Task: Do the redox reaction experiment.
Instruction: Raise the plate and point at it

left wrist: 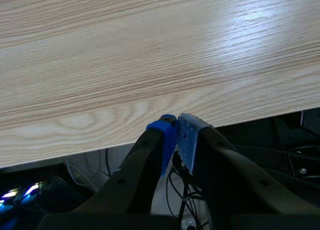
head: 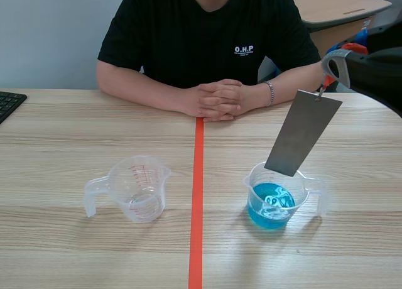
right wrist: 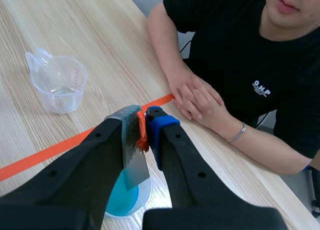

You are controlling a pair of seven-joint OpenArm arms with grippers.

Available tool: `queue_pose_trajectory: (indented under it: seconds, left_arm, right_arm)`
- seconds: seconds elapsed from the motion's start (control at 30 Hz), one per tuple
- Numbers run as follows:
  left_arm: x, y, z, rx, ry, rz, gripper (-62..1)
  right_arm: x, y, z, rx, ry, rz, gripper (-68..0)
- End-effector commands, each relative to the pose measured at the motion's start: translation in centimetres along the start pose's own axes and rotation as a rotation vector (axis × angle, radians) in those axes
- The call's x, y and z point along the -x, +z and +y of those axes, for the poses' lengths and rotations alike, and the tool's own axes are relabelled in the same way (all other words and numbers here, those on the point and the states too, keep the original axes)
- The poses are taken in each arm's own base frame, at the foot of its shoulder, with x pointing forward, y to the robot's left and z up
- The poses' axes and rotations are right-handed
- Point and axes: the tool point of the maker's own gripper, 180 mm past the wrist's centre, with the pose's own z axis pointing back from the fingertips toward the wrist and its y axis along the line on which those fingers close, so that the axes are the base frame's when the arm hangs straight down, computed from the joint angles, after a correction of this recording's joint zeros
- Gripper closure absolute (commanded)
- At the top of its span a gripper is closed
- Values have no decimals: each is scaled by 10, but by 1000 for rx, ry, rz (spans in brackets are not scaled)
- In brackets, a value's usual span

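Clamping the right pincer [right wrist: 142, 125] on the red clip at the top end of the grey metal plate [head: 303, 133], hanging it tilted with its lower edge at the mouth of the measuring cup of blue liquid [head: 276, 198], probably lining up to dip the metal into the solution, though not showing whether it is wetted yet. Moving the left pincer [left wrist: 176, 127], pads pressed together on nothing, at the near edge of the desk [left wrist: 150, 50]. Leaving the clear cup [head: 135, 188] standing apart across the orange tape line [head: 197, 201].
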Motion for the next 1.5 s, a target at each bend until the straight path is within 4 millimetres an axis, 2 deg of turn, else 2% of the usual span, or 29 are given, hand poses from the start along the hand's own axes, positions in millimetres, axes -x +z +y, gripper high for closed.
queue_pose_trajectory:
  seconds: [0.0, 0.2, 0.57, 0.87, 1.07, 1.27, 1.47]
  left_arm:
    - [-14, -2, 0, 23, -24, -54, -46]
    - [-52, -5, -10, 155, -115, -168, -46]
    - [-133, -13, -56, 526, -338, -364, -46]
    - [-190, -21, -95, 654, -428, -551, -46]
    - [-211, -31, -133, 736, -458, -606, -46]
    - [-221, -48, -170, 785, -474, -625, -46]
    - [-241, -63, -194, 773, -463, -669, -46]
  right_arm:
    - [-7, 1, 0, -6, 12, -20, -17]
    - [-7, 1, 0, -6, 12, -20, -17]
    - [-7, 1, 0, -6, 12, -20, -17]
    - [-7, 1, 0, -6, 12, -20, -17]
    - [-7, 1, 0, -6, 12, -20, -17]
    - [-7, 1, 0, -6, 12, -20, -17]
    - [-6, 1, 0, -6, 12, -19, -17]
